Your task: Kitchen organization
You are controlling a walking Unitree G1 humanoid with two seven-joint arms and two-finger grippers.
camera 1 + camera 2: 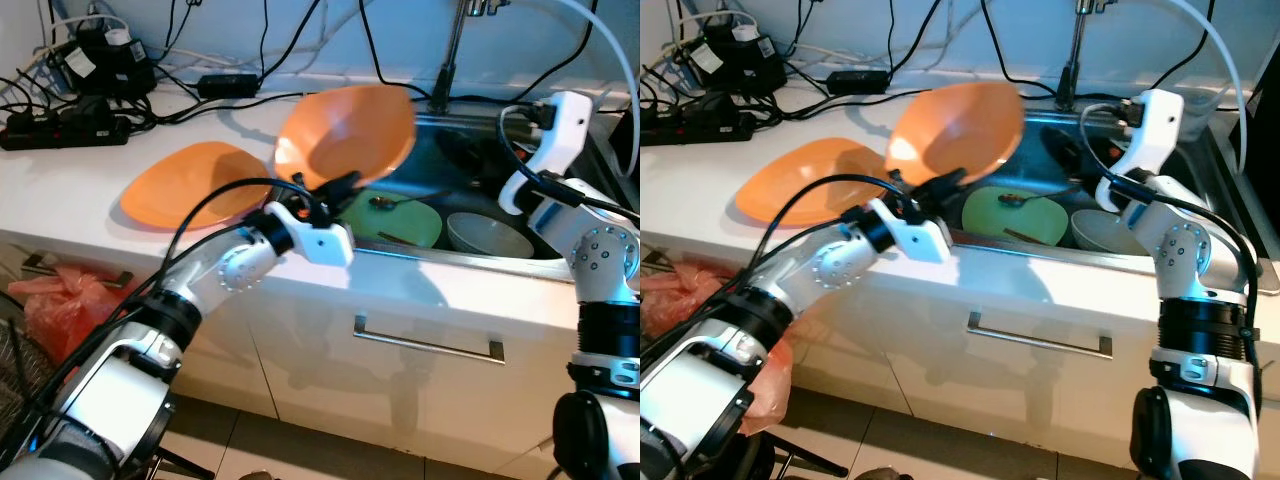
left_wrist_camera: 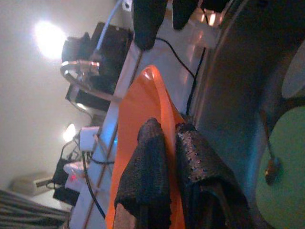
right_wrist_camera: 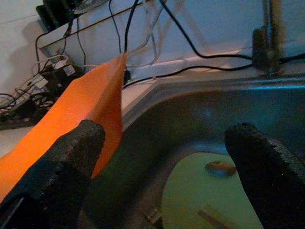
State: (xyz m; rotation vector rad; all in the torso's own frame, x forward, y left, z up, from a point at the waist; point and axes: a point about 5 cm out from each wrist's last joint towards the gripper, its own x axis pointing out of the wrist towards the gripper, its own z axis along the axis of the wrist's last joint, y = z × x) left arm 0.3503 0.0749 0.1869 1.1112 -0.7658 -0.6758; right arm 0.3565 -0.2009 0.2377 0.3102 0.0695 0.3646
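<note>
Right wrist view. The right gripper [image 3: 167, 157] had its two black fingers [image 3: 71, 162] spread wide apart, with nothing held between them. Beyond them lay the steel sink [image 3: 200, 114], holding a green plate [image 3: 190, 205] with a spoon [image 3: 219, 167] resting on it. An orange bowl [image 3: 90, 105] was held tilted at the sink's edge by the left gripper. Black cables [image 3: 190, 45] ran along the white wall behind, near the tap base [image 3: 264, 40].
</note>
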